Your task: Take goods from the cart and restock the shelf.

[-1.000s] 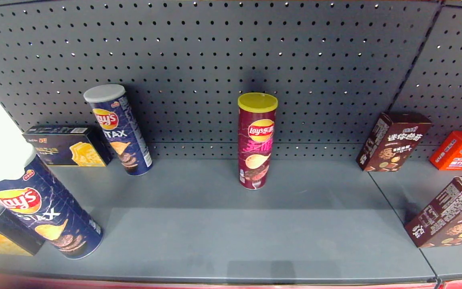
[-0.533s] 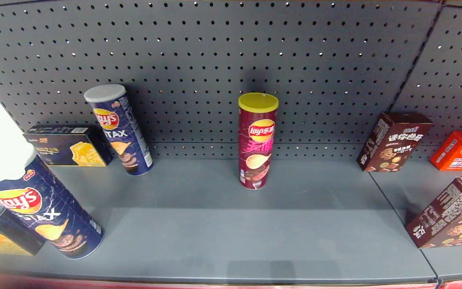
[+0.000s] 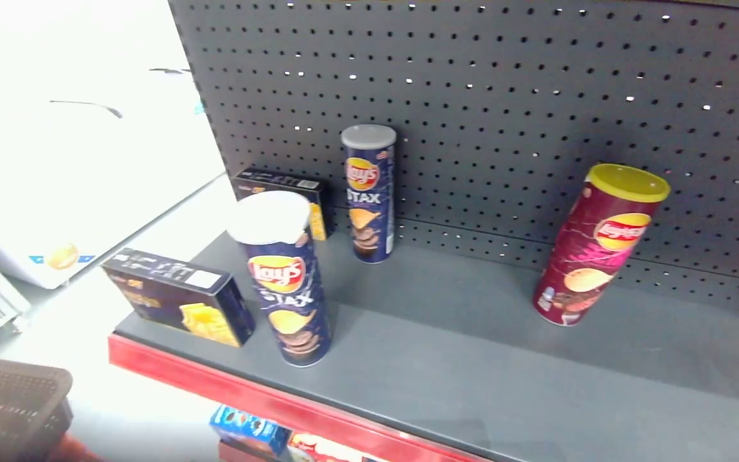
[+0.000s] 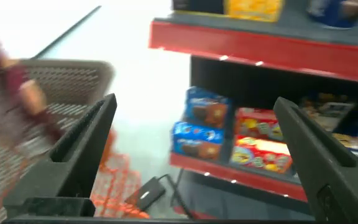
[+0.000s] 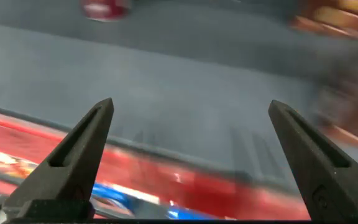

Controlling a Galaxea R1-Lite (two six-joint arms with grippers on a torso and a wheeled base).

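The mesh cart basket [image 3: 10, 391] stood low, off the left end of the shelf [image 3: 504, 359], just beyond the left gripper [image 4: 194, 102], whose jaws gaped wide and empty. The right gripper [image 5: 191, 104], equally spread and empty, hung before the shelf.

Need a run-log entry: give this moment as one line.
left gripper: open, empty, brown basket ahead | right gripper: open, empty, at shelf front | maroon chip can: on shelf | picked: nothing
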